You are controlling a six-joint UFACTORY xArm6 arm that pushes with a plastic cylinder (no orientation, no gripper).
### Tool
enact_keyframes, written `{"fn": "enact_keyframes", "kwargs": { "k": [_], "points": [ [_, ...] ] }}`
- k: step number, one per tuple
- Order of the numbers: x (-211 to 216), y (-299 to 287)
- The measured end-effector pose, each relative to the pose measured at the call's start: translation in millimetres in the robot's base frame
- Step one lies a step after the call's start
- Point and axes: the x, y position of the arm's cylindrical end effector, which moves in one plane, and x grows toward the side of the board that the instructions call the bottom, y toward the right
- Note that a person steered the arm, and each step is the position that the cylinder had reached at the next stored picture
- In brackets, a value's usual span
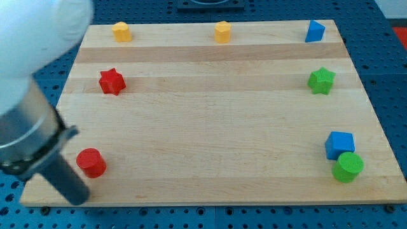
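My dark rod comes in from the view's left, and my tip (77, 196) rests near the board's bottom left corner. It lies just below and left of the red cylinder (91, 162), the block nearest to it; I cannot tell whether they touch. A red star (112, 81) sits higher up on the left side. Along the view's top stand a yellow block (121, 31), a second yellow block (222, 31) and a blue triangular block (314, 31). A green star (321, 81) is at the right. At the bottom right, a blue cube (339, 144) sits against a green cylinder (348, 166).
The wooden board (210, 127) lies on a blue perforated table (388, 76). The arm's large white and grey body (28, 70) blocks the view's upper left and hides part of the board's left edge.
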Motion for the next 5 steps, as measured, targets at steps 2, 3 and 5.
{"fn": "enact_keyframes", "kwargs": {
  "k": [2, 3, 5],
  "points": [
    [-40, -18],
    [-42, 3],
    [-54, 66]
  ]
}}
